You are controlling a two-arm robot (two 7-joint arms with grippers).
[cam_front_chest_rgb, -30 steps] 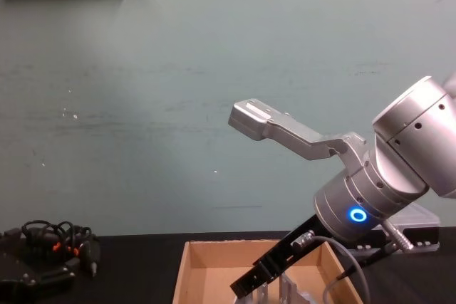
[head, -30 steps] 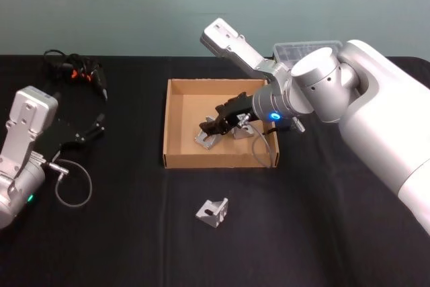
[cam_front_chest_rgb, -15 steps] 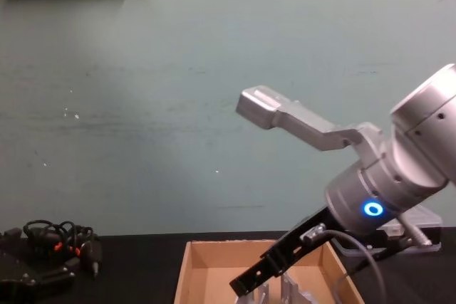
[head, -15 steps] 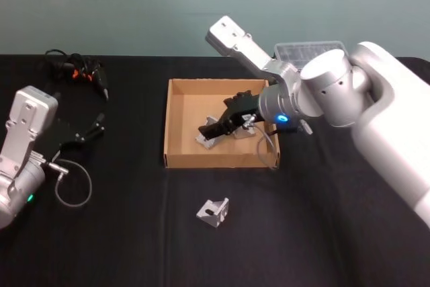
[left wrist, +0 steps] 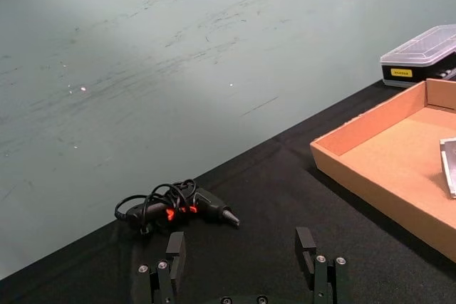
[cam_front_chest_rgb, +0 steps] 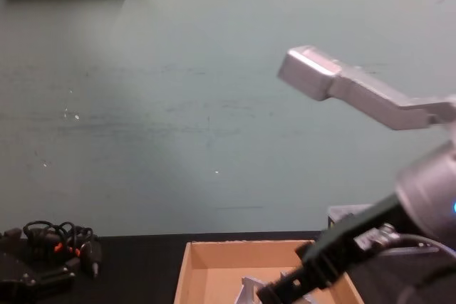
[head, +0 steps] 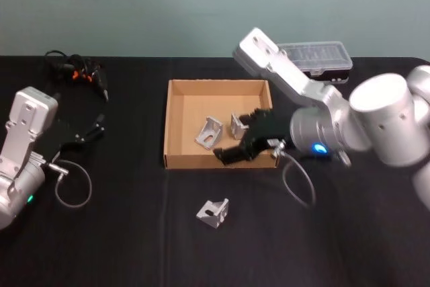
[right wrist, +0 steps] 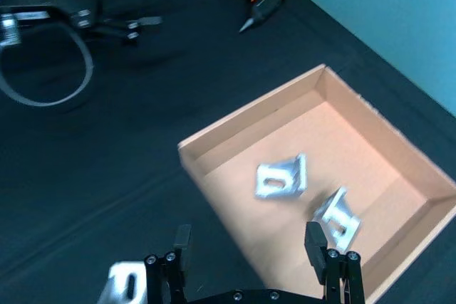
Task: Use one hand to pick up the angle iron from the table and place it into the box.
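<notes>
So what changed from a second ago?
The right end effector let go of the angle iron in the box and pulled back toward the robot. The second boxed angle iron, the loose angle iron on the table and the left end effector stayed put.

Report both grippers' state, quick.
Left gripper: jaws open, empty, low over the table.
Right gripper: jaws open, empty, above the box, at its near wall.

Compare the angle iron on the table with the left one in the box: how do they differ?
The loose angle iron lies on the table, in front of the box; the boxed angle iron rests on the box floor. The loose one lies alone; the boxed one has a second bracket beside it. Both are silver slotted brackets.
</notes>
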